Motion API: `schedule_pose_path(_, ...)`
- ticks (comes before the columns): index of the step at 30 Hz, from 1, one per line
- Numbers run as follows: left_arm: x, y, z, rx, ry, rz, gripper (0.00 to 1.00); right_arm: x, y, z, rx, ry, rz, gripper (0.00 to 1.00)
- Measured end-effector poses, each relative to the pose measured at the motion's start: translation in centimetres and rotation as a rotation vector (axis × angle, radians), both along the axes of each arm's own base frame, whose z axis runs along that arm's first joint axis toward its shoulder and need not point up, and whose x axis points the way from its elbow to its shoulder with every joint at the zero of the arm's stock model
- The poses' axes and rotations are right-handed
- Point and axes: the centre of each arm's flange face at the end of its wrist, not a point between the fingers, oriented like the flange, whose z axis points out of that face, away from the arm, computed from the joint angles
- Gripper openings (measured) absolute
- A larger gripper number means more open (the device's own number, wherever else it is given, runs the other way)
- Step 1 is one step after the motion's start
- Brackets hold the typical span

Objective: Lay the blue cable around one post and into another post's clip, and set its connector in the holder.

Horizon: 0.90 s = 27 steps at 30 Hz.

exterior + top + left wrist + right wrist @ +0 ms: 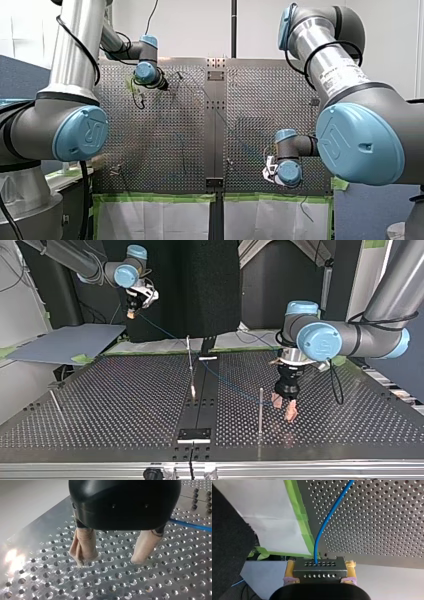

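My right gripper is shut on a grey connector block with rows of small holes, its yellow pads on either side. The blue cable leaves the block and runs out over the perforated table. In the top view this gripper hangs high at the back left, and the cable slopes down past a thin post towards a second post. My left gripper stands open just above the plate beside that second post. Nothing is between its beige fingers, and the cable lies off to one side.
A third thin post stands at the top view's left. A black block with a white strip sits on the centre rail near the table's edge. Green tape and white sheeting border the plate below my right gripper.
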Motion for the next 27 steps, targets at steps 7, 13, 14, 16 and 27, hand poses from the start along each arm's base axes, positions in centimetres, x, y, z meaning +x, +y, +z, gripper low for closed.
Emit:
schedule_pose_path(7, 0.0, -0.1, 0.0, -0.004, -0.001, -0.008, 1.00, 0.2, -3.1, -1.9, -0.057, -0.068, -0.008, 0.61)
schedule_pose_path(13, 0.1, -0.2, 0.1, -0.015, -0.006, -0.016, 1.00, 0.6, -5.9, -3.7, -0.114, -0.098, 0.015, 0.61)
schedule_pose_path(14, 0.1, -0.2, 0.1, -0.016, -0.006, -0.017, 1.00, 0.7, -6.3, -4.0, -0.123, -0.101, 0.020, 0.61)
schedule_pose_path(16, 0.1, -0.2, 0.1, -0.016, -0.006, -0.017, 1.00, 1.0, -7.1, -4.7, -0.144, -0.108, 0.028, 0.61)
schedule_pose_path(27, 0.0, -0.3, 0.1, -0.017, -0.006, -0.015, 1.00, 2.0, -10.6, -7.8, -0.247, -0.132, 0.041, 0.61)
